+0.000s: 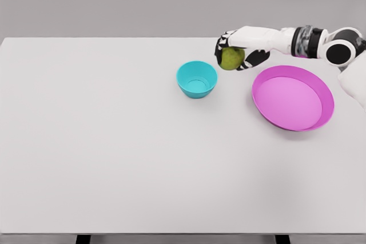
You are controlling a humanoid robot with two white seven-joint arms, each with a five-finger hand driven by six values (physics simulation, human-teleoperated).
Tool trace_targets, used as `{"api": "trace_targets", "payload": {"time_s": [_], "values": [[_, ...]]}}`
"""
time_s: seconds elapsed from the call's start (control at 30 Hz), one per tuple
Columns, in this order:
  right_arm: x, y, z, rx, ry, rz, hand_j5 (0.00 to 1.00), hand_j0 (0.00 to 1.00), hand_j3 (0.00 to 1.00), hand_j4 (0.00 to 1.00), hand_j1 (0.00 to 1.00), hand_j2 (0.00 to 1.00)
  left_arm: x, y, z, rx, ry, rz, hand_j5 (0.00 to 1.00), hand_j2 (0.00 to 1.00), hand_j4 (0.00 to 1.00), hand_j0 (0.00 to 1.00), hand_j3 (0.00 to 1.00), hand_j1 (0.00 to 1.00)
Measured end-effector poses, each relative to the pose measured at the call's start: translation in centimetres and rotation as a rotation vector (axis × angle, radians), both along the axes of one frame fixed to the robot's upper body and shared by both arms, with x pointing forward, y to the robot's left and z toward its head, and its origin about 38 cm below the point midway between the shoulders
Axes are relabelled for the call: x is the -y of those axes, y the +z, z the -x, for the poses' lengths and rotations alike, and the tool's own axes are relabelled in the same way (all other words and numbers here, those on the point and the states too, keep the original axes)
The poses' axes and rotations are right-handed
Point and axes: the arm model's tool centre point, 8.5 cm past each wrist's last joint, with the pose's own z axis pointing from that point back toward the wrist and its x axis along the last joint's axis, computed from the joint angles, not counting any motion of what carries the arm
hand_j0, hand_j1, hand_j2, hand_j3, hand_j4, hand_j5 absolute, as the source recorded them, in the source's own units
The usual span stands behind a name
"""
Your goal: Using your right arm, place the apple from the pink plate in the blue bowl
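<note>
Across the white counter (114,158), the pink plate (293,98) is sitting emptied while the right robot hand (239,55), fingers clamping the green apple (231,58), is hovering just beside the blue bowl (197,79); the move over the bowl and the drop appear to be remaining.

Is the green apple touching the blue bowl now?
Apart. The head view shows white table between the apple, held in the right hand, and the bowl.

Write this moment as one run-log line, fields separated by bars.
right hand: shut on green apple | apple: lifted, between pink plate and blue bowl | bowl: empty | left arm: unseen
</note>
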Motion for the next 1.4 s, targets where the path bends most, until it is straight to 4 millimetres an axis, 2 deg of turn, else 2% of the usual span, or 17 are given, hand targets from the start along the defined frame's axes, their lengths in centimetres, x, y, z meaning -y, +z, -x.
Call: {"api": "trace_targets", "payload": {"time_s": [0.33,0.83,0.87,0.9,0.93,1.2,1.33,1.4], "values": [[-4.8,-0.8,0.1,0.003,0.075,0.0,0.4,0.4,0.4,0.4,0.4,0.4,0.0,0.0,0.0,0.0,0.0,0.0,1.0,1.0,1.0,1.0,1.0,1.0],[-7.5,-2.2,-0.1,-0.008,0.104,0.043,0.42,0.42,0.42,0.42,0.42,0.42,0.0,0.0,0.0,0.0,0.0,0.0,1.0,1.0,1.0,1.0,1.0,1.0],[-7.6,-2.2,-0.1,-0.009,0.105,0.045,0.5,0.5,0.5,0.5,0.5,0.5,0.0,0.0,0.0,0.0,0.0,0.0,1.0,1.0,1.0,1.0,1.0,1.0],[-7.7,-2.3,-0.1,-0.01,0.105,0.046,0.83,0.83,0.83,0.83,0.83,0.83,0.0,0.0,0.0,0.0,0.0,0.0,1.0,1.0,1.0,1.0,1.0,1.0],[-7.7,-2.4,-0.1,-0.013,0.106,0.046,1.0,1.0,1.0,1.0,1.0,1.0,0.0,0.0,0.0,0.0,0.0,0.0,1.0,1.0,1.0,1.0,1.0,1.0],[-7.8,-2.2,-0.1,-0.009,0.109,0.047,1.0,1.0,1.0,1.0,1.0,1.0,0.0,0.0,0.0,0.0,0.0,0.0,1.0,1.0,1.0,1.0,1.0,1.0],[-7.6,0.3,-0.4,0.045,0.116,0.046,1.0,1.0,1.0,1.0,1.0,1.0,0.0,0.0,0.0,0.0,0.0,0.0,1.0,1.0,1.0,1.0,1.0,1.0],[-6.0,1.4,0.0,0.08,0.108,0.041,1.0,1.0,1.0,1.0,1.0,1.0,0.0,0.0,0.0,0.0,0.0,0.0,1.0,1.0,1.0,1.0,1.0,1.0]]}}
